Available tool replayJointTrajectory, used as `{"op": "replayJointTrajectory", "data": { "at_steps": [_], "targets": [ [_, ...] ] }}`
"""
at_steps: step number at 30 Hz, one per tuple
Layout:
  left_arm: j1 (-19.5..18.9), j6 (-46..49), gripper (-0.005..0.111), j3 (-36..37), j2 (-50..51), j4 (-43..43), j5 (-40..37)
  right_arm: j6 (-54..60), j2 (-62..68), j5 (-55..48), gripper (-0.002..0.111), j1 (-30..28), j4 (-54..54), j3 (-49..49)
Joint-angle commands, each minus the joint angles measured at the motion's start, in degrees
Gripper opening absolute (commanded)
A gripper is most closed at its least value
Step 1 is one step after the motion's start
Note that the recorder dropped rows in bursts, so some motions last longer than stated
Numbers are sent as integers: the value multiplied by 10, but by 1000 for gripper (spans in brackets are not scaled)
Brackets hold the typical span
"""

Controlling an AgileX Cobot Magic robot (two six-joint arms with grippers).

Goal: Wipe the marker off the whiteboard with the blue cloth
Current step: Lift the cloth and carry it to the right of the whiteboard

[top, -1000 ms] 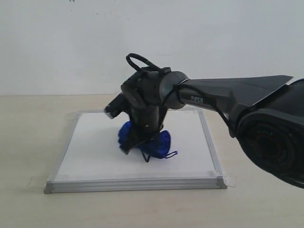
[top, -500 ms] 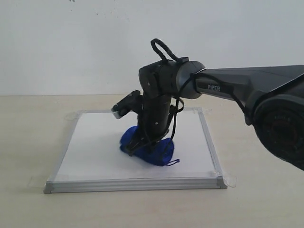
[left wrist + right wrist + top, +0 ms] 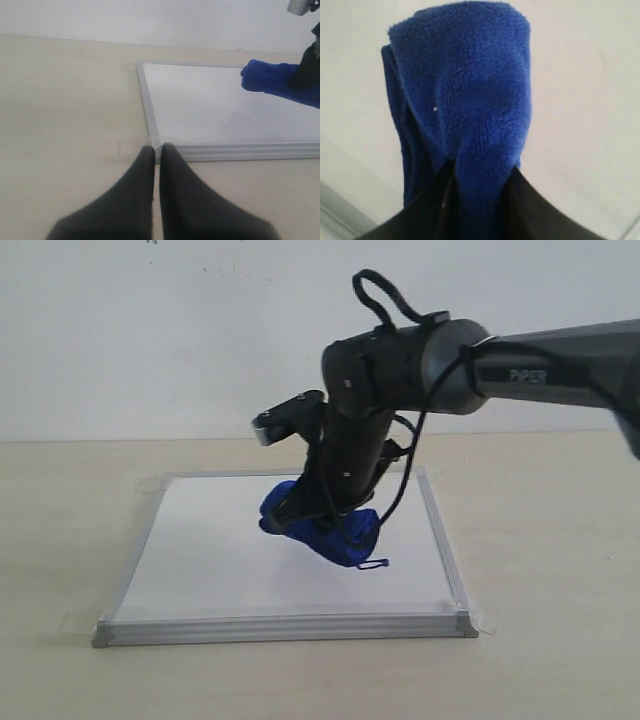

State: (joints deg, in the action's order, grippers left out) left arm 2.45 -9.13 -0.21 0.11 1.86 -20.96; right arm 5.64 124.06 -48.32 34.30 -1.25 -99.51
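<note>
Reaching in from the right edge of the exterior view, the black right arm [image 3: 520,355] bends down over the whiteboard [image 3: 200,550]. The board lies flat on the pale wooden table [image 3: 545,660] in the lower middle of the frame.

The right gripper [image 3: 476,187] points downward and is pinching the blue cloth [image 3: 325,528]. In the right wrist view its two dark fingers [image 3: 535,215] squeeze the terry fabric at its waist, and the bunched roll bulges out beyond the tips. The cloth sits just right of the frame's centre, over the middle-right part of the white panel. It looks to hang slightly above the surface rather than press on it, though the angle does not settle that.

A small string loop [image 3: 372,564] dangles from the cloth's lower right end. A black cable [image 3: 385,295] arcs above the wrist in the upper middle of the frame. The board's silver frame [image 3: 280,628] runs along the bottom, with a grey corner cap [image 3: 462,620] and a clear tape tab [image 3: 487,620] at lower right.

The left gripper [image 3: 156,149] shows only in its own wrist view. Its dark fingers are pressed together with nothing between them, the tips just beside a taped corner of the board.
</note>
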Motion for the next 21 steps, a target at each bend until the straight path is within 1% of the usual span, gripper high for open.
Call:
{"op": "replayJointTrajectory", "data": {
  "at_steps": [1, 6, 9, 12, 15, 18, 21],
  "targets": [
    [-2, -4, 4, 2, -1, 3, 4, -56, -67, 69, 0, -58, -34, 111],
    [-2, -4, 4, 2, -1, 3, 4, -138, -120, 136, 0, -144, -70, 216],
    [-2, -4, 4, 2, -1, 3, 4, -174, -129, 156, 0, -180, -70, 248],
    [-2, -4, 4, 2, -1, 3, 4, -218, -126, 175, 0, -188, -81, 259],
    [-2, -4, 4, 2, -1, 3, 4, -284, -117, 188, 0, -186, -116, 259],
    [-2, -4, 4, 2, -1, 3, 4, -349, -108, 182, 0, -185, -171, 259],
    [-2, -4, 4, 2, -1, 3, 4, -373, -96, 172, 0, -185, -186, 259]
  ]
}}
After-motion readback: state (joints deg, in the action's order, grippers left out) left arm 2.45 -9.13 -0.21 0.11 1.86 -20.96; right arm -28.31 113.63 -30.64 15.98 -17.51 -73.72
